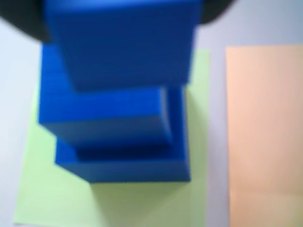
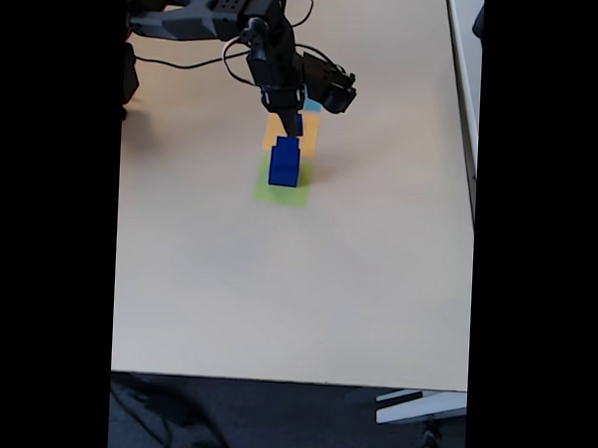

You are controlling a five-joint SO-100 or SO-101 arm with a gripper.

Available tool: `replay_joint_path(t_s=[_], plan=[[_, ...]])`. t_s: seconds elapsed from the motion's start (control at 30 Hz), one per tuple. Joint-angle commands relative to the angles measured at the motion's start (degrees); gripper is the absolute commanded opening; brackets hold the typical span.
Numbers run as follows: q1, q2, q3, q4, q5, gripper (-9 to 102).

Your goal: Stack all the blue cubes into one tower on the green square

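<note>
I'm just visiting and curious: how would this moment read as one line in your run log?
gripper: directly above tower, holding blue cube | tower: blue cubes stacked on green square | orange square: bare, beside green

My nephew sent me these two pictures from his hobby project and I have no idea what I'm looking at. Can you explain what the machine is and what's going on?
It is a small black robot arm standing on a pale table. The fixed view looks down on the whole table from above. The wrist view comes from a camera riding on the arm itself, so it sees the work up close and blurry.

At the end of the arm is the gripper, its two-fingered grasping part. It sits right at the top of a tower of blue cubes, stacked on a flat green square. Beside it lies an orange square. The topmost cube is close under the camera; the gripper is holding it.
</note>
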Motion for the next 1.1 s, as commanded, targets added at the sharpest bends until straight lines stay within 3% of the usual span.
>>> replay_joint_path(t_s=[0.0, 1.07], plan=[[0.2, 2.9, -0.3, -0.9, -0.5, 0], [1.8, -0.9, -0.9, -1.7, -4.1, 0]])
